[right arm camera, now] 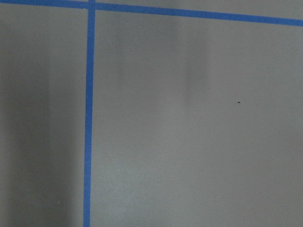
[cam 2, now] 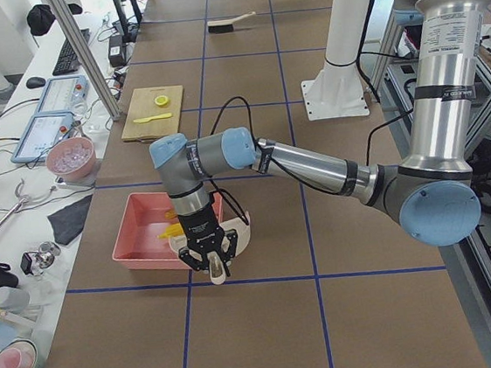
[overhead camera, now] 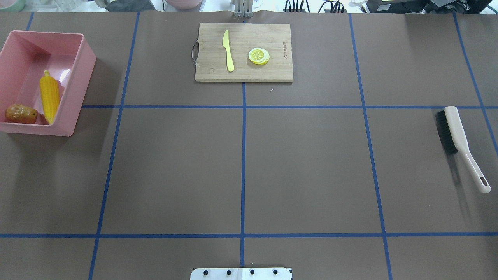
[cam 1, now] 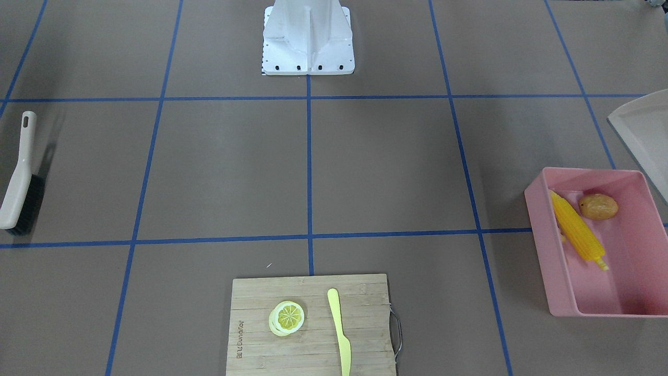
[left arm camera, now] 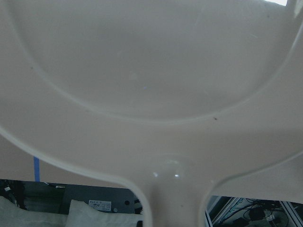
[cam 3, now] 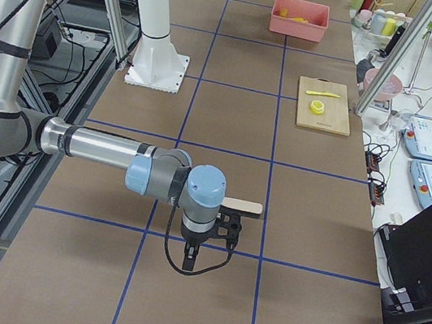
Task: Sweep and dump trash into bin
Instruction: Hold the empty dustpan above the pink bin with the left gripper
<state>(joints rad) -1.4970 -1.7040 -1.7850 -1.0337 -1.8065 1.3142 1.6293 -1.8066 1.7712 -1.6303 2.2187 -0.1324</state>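
Observation:
The pink bin [cam 1: 540, 250] stands at the table's left end and also shows in the overhead view [overhead camera: 83, 89]. A yellow corn cob [cam 1: 576, 232] and a brown potato [cam 1: 598, 206] lie inside it. The ginger root does not show. In the exterior left view my left gripper [cam 2: 212, 271] holds the beige dustpan up by its handle, right beside the bin. The pan fills the left wrist view [left arm camera: 151, 94]. This gripper is closed on the handle. My right gripper [cam 3: 226, 228] hangs over the table by the brush [cam 3: 242, 206]; its state cannot be told.
The brush [overhead camera: 459, 136] lies on the table at the right end. A wooden cutting board [overhead camera: 210, 70] at the far middle edge carries a lemon slice [overhead camera: 258, 56] and a yellow plastic knife [overhead camera: 228, 50]. The white robot base [cam 1: 308, 39] stands at the near middle.

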